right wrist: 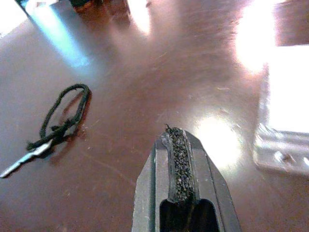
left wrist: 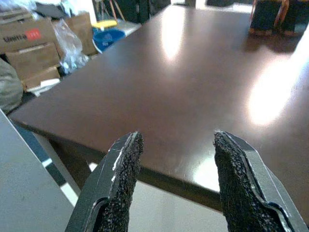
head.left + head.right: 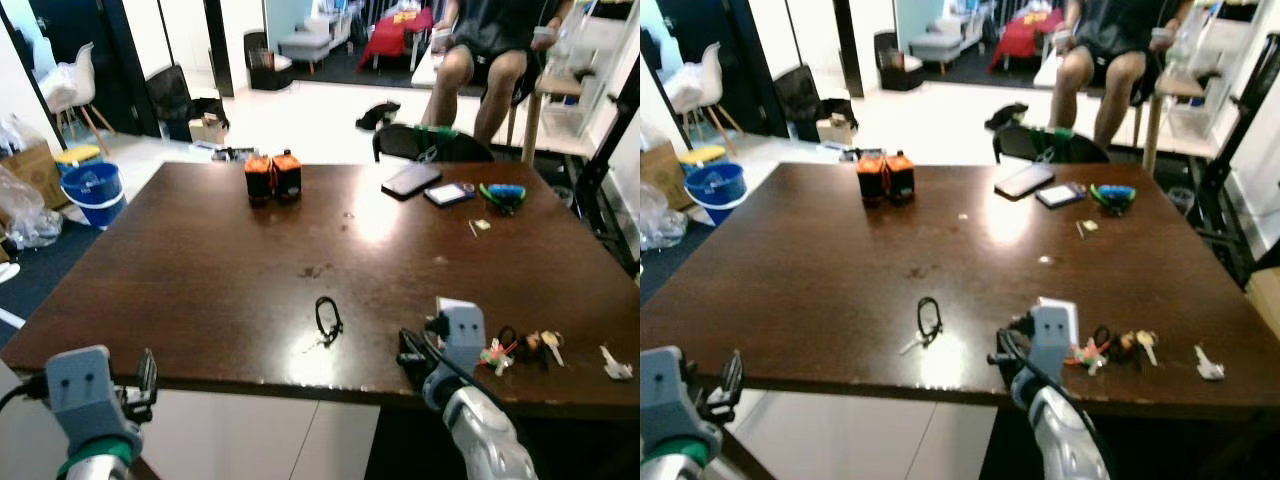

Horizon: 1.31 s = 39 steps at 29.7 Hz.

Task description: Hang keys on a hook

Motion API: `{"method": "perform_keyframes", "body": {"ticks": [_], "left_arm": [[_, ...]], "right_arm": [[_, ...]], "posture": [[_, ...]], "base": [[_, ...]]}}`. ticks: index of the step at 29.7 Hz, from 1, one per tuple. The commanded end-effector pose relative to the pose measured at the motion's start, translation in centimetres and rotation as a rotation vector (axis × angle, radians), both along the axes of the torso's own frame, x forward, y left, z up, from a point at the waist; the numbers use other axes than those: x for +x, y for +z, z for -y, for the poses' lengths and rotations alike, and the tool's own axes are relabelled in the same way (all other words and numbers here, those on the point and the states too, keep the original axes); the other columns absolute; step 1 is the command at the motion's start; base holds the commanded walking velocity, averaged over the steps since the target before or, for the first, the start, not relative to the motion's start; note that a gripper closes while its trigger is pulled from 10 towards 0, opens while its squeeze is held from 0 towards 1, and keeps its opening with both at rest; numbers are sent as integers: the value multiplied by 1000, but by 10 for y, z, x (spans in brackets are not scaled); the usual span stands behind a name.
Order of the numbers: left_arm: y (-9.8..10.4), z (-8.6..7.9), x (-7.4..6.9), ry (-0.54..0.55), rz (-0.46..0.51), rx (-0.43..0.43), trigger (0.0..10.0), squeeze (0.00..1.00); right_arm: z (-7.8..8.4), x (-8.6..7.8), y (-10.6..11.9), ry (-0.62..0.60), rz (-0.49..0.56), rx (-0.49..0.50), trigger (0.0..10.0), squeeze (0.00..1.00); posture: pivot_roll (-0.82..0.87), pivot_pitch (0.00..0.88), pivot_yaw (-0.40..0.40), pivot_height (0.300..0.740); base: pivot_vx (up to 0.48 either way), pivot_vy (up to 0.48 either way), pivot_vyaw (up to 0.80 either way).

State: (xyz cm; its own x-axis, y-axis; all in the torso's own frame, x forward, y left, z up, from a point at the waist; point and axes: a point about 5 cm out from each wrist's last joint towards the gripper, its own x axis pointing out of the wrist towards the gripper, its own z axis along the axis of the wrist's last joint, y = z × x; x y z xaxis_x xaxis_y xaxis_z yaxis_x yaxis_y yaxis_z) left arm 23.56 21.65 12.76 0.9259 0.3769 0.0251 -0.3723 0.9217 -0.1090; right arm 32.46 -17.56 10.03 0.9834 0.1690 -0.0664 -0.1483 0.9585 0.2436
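Your right gripper [image 1: 181, 159] rested low over the near edge of the brown table [image 3: 200, 270], fingers pressed together with nothing between them. A key on a black cord loop [image 3: 327, 321] lay flat on the table, just to the left of that gripper and apart from it. A bunch of keys [image 3: 520, 348] with a coloured tag lay near the table's front right edge, beside the right wrist. Your left gripper [image 2: 176, 166] was raised by the front left corner, fingers spread and empty. A seated person [image 3: 485, 50] was beyond the far side.
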Motion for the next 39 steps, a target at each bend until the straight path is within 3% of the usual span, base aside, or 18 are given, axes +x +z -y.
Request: {"method": "perform_keyframes", "body": {"ticks": [1, 9, 12, 16, 18, 20, 23, 28, 32, 35, 37, 39], "left_arm": [[2, -2, 1, 7, 13, -10, 10000, 0], [5, 4, 6, -45, 10, 30, 10000, 0], [24, 14, 12, -108, 80, 68, 10000, 0], [30, 16, 12, -116, 104, 77, 10000, 0], [41, 26, 13, -135, 148, 95, 10000, 0], [43, 29, 13, -140, 157, 98, 10000, 0], [34, 34, 5, -100, 148, 70, 10000, 0], [29, 35, 2, -82, 139, 51, 10000, 0], [26, 37, 2, -102, 124, 56, 10000, 0], [26, 37, 2, -102, 124, 56, 10000, 0], [24, 28, 1, -122, 95, 97, 10000, 0], [24, 24, 1, -122, 89, 107, 10000, 0]], "right_arm": [[-5, -7, -12, -3, -52, 31, 10000, 0], [-18, -7, -12, 1, -33, 28, 10000, 0], [-39, -1, 18, 73, 122, -11, 10000, 0], [-46, 1, 29, 102, 164, -5, 10000, 0], [-52, 4, 37, 133, 175, 14, 10000, 0], [-53, 6, 38, 137, 170, 12, 10000, 0], [-53, 3, 31, 187, 117, -23, 10000, 0], [-52, 0, 30, 227, 109, -52, 10000, 0], [-38, 0, 20, 165, 63, -121, 10000, 0], [-38, 0, 20, 165, 63, -121, 10000, 0], [-22, -1, 11, 80, 12, -153, 10000, 0], [-19, -1, 9, 66, 2, -154, 10000, 0]], "posture": [[-131, 0, 128, 740], [-133, 0, 135, 740], [-123, 0, 113, 740], [-123, 0, 103, 740], [-116, 0, 52, 740], [-116, 0, 52, 740], [-146, 5, -18, 740], [-155, 13, -25, 740], [-160, 23, -5, 740], [-160, 23, -5, 740], [-162, 31, 30, 740], [-160, 35, 38, 740]], "base": [[0, 0, 0], [0, 0, 0], [0, 0, 0], [0, 0, 0], [0, 0, 0], [0, 0, 0], [0, 0, 0], [0, 0, 0], [0, 0, 0], [0, 0, 0], [0, 0, -800], [0, 0, -800]]}}
